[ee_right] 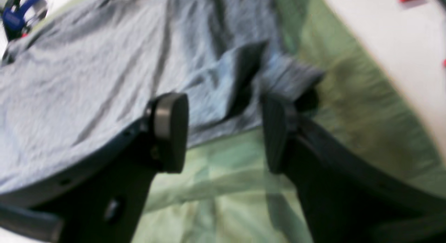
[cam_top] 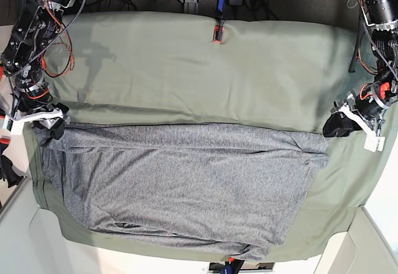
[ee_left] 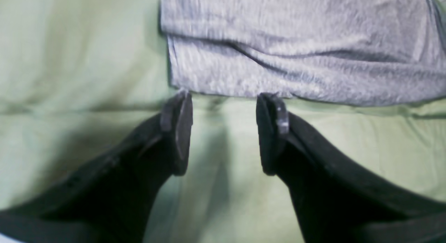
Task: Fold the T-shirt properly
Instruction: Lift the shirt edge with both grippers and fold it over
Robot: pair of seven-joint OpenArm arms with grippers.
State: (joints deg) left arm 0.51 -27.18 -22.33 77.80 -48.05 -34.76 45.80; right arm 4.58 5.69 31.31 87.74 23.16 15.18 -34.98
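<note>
Jaws apart, nothing held — right gripper (ee_right: 224, 131) at the far-left corner of the T-shirt (cam_top: 180, 187), which is spread across the olive sheet (cam_top: 186, 69). Left gripper (ee_left: 223, 131) likewise apart, just off the right-hand corner. Both corners are best regripped evenly, level.

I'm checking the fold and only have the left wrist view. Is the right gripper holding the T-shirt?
Observer: No. The right gripper is open, with a raised corner of the T-shirt just beyond its fingertips.
Operator: How does the whole shirt lie?
Observer: The base view shows it spread wide across the near half of the green sheet, with a fold line along its far edge.
Operator: Where's my left gripper relative to it?
Observer: The left gripper sits just off the shirt's far corner on its own side.
</note>
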